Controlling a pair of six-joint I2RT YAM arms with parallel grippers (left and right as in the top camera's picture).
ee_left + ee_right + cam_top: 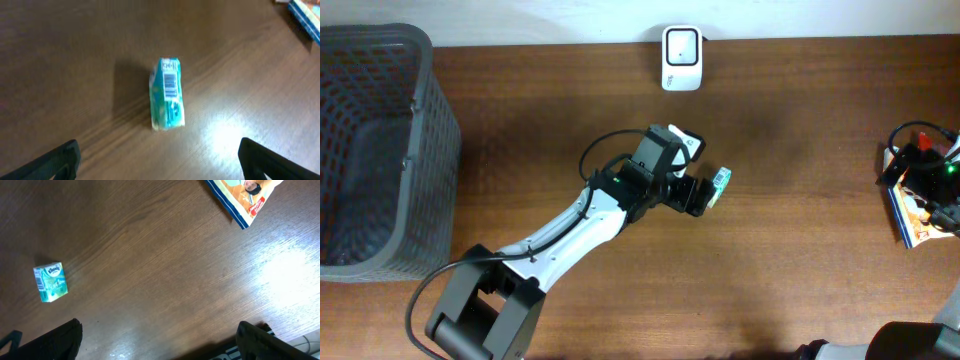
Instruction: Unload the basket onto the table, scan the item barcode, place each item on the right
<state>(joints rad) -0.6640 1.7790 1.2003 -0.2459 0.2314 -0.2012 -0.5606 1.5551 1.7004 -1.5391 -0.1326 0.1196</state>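
Observation:
The item is a small teal tissue packet [721, 183] lying on the brown table near its middle. In the left wrist view the packet [167, 95] shows a barcode on its upper side. My left gripper [703, 195] hovers just short of it, open, with nothing between its dark fingers [55, 162]. At the table's far edge stands a white scanner [681, 58]. My right gripper [928, 182] is at the right edge of the table, open and empty. Its wrist view shows the packet [50, 282] far off to the left.
A dark grey mesh basket [415, 110] fills the far left. A flat colourful bag [910, 218] lies under the right arm, also seen as the bag [240, 197] and a blue edge [306, 12]. A black cable [595, 155] loops beside the left arm.

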